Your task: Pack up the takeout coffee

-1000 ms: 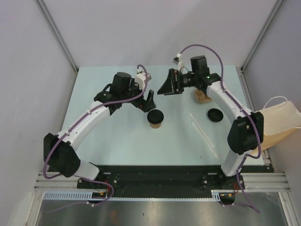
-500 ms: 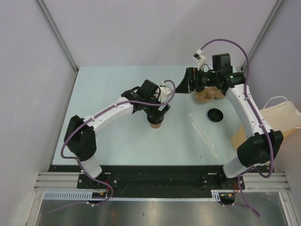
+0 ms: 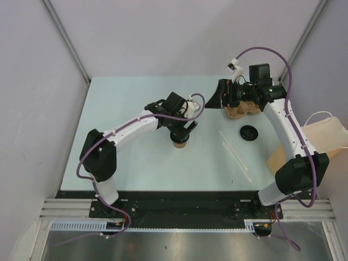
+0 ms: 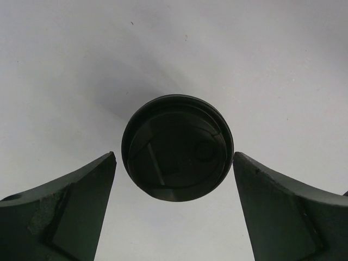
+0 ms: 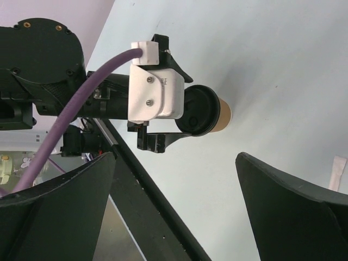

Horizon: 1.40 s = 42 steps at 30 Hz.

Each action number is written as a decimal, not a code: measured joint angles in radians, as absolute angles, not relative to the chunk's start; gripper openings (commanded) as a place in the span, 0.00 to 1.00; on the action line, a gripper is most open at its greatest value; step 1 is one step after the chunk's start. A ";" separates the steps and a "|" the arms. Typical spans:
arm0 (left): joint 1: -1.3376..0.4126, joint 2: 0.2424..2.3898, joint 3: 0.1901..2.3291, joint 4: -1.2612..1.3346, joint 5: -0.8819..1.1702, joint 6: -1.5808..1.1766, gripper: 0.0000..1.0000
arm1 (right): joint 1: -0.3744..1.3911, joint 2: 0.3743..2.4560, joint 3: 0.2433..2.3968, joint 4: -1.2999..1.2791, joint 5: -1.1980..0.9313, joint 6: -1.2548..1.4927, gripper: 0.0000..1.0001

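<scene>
- My left pincer is spread wide, with one jaw on each side of a cup.
- The cup stands upright near the middle of the bench, with a black lid seated on it.
- In the left wrist view each jaw tip sits just beside the lid's rim. I cannot tell whether either one touches it.
- In the right wrist view the same cup shows kraft brown under the lid, with my left pincer over it.
- My right pincer is also wide open and grips nothing. Bare bench, the cup and my left pincer beyond show between its jaws.
- From above, my right pincer sits toward the far right of the bench, just above a brown carrier.
- My right wrist covers part of the carrier, so I cannot tell what sits in it.
- A loose lid lies flat on the bench just nearer than the carrier and well apart from the cup.
- A thin white strip lies at a slant on the bench, near the loose lid.
- A brown bag with a white handle sits at the right edge of the bench, beside my right arm.
</scene>
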<state>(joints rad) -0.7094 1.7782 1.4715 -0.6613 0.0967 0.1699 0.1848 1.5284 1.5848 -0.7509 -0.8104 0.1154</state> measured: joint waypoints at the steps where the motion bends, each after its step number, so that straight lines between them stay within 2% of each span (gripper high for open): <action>1: -0.709 1.784 1.474 -0.662 0.097 0.170 0.91 | 0.183 1.528 1.585 -0.751 -0.811 0.116 1.00; 13: -0.709 1.814 1.480 -0.662 0.101 0.177 0.81 | 0.167 1.528 1.585 -0.751 -0.828 0.128 1.00; 18: -0.709 1.817 1.480 -0.662 0.105 0.177 0.72 | 0.157 1.528 1.584 -0.750 -0.833 0.131 1.00; 25: -0.706 1.817 1.480 -0.665 0.109 0.183 0.44 | 0.153 1.528 1.584 -0.750 -0.841 0.138 1.00; 29: -0.679 1.816 1.496 -0.701 0.135 0.189 0.34 | 0.151 1.528 1.584 -0.749 -0.844 0.139 1.00; 33: -0.599 1.793 1.522 -0.749 0.154 0.212 0.30 | 0.150 1.528 1.580 -0.742 -0.846 0.142 1.00; 42: -0.205 1.740 1.695 -0.821 0.159 0.323 0.28 | 0.150 1.529 1.565 -0.730 -0.845 0.146 1.00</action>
